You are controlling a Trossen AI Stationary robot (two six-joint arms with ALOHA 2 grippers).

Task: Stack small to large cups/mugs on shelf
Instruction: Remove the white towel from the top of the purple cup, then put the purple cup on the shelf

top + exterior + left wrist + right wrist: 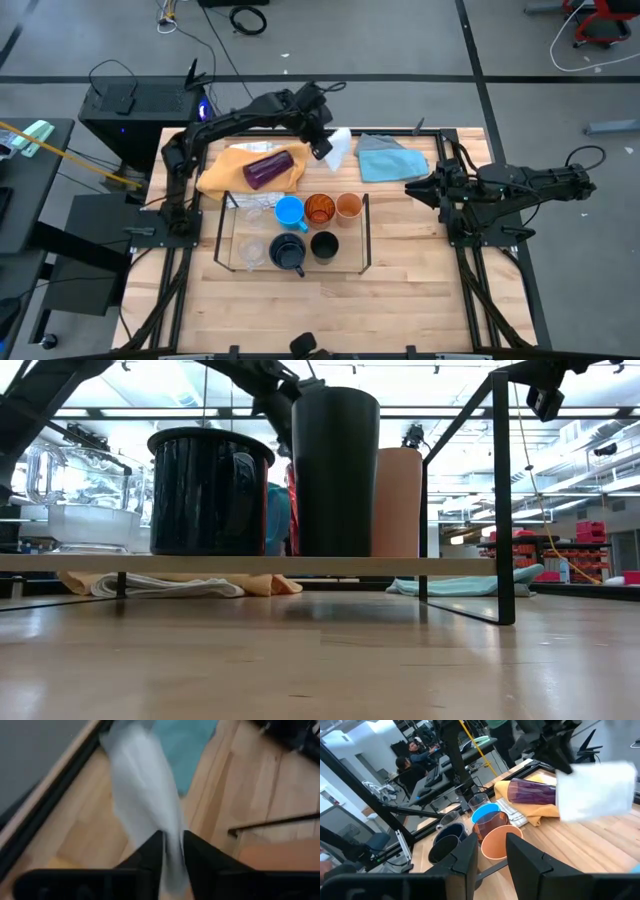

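My left gripper (322, 146) reaches over the table's far side and is shut on a white cloth (341, 150), just beyond the shelf (366, 236). A purple tumbler (268, 168) lies on its side on a yellow cloth (228, 172). On the shelf stand a light-blue mug (290, 211), an amber tumbler (320, 208), a small orange cup (348, 206), a black cup (324, 245), a navy mug (288, 253) and clear cups (254, 250). My right gripper (412, 188) waits open at the table's right, touching nothing. My left gripper pinches the white cloth between its two fingers, with cloth showing in the narrow gap (173, 851). The fingers slant down from the table's left. The cloth (595, 790) hangs from them, lifted above the table; one layer or several, I cannot tell.
A light-blue cloth (392, 158) lies at the far right, next to the white one. The shelf's black wire frame (502, 510) stands up around the cups. Bare wood lies between the shelf and the table's near edge (330, 310). People sit in the room beyond (415, 750).
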